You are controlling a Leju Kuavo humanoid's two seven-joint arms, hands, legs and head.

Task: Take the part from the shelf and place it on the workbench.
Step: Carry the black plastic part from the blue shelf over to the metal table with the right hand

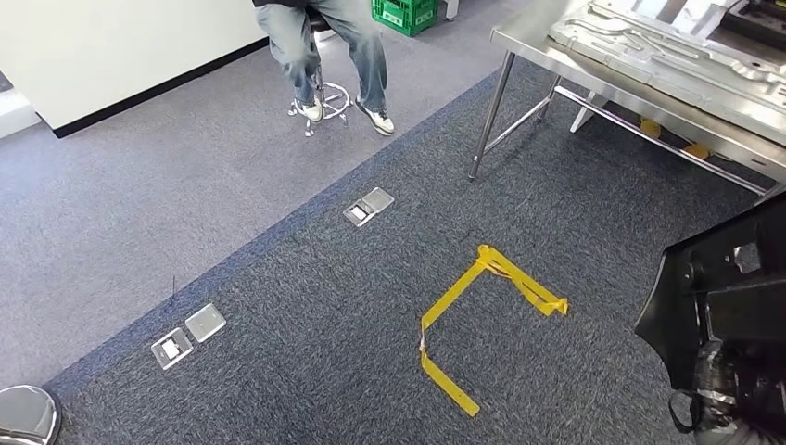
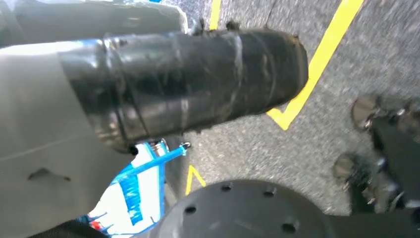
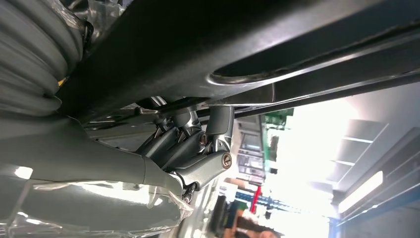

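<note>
A large black sheet part (image 1: 725,295) hangs at the right edge of the head view, above the carpet and short of the workbench (image 1: 525,41). My right hand (image 1: 732,382) holds it from beneath. In the right wrist view the grey fingers (image 3: 194,148) curl up against the part's underside (image 3: 257,44). My left hand (image 2: 148,99) hangs over the floor; its black-taped thumb (image 2: 208,74) sticks out, and nothing lies in the hand.
A silver pressed panel (image 1: 667,51) lies on the steel workbench at the upper right. Yellow tape (image 1: 482,306) marks the carpet ahead. A person (image 1: 324,46) sits on a stool at the back, a green crate (image 1: 403,14) beside them. Floor sockets (image 1: 368,206) are set in the carpet.
</note>
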